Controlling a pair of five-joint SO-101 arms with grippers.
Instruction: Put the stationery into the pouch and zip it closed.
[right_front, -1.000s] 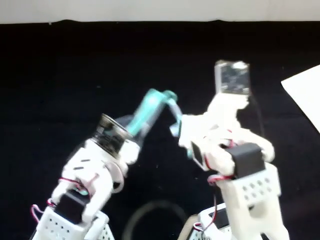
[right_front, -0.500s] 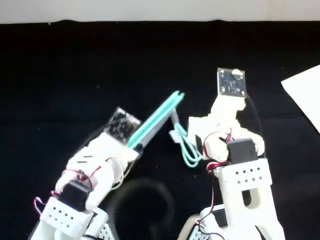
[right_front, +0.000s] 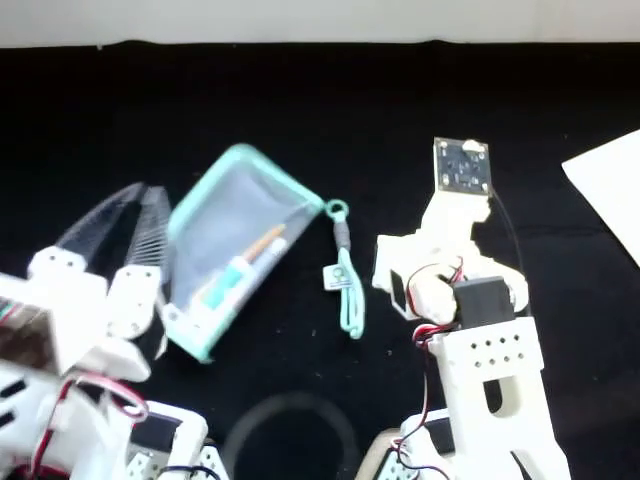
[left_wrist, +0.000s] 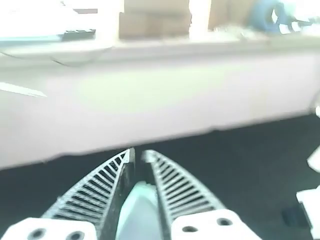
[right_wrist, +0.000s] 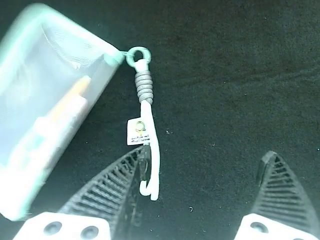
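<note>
The pouch, held up edge-on between the arms a second ago, is still tilted as the left gripper lays it down. The left arm has drawn back toward 8 o'clock in the high view. The right arm stands as it did half a second ago.

The table is covered in black cloth, with a pale wall along its 12 o'clock edge. From the left wrist the same pale wall rises past the cloth, with blurred shelves and boxes above it.

The pouch sits just toward 9 o'clock of the table's middle. An orange pencil and a white-and-teal item show through its mesh; I cannot tell whether the zip is drawn. Its teal strap trails off at 3 o'clock of the pouch.

The left gripper is at 9 o'clock of the pouch, at its edge, fingers pressed nearly together on it. The right gripper is spread wide, and one finger lies just beside the strap's loop end.

A white sheet lies at the 3 o'clock edge. A dark cable loop lies at 6 o'clock, between the arm bases.
</note>
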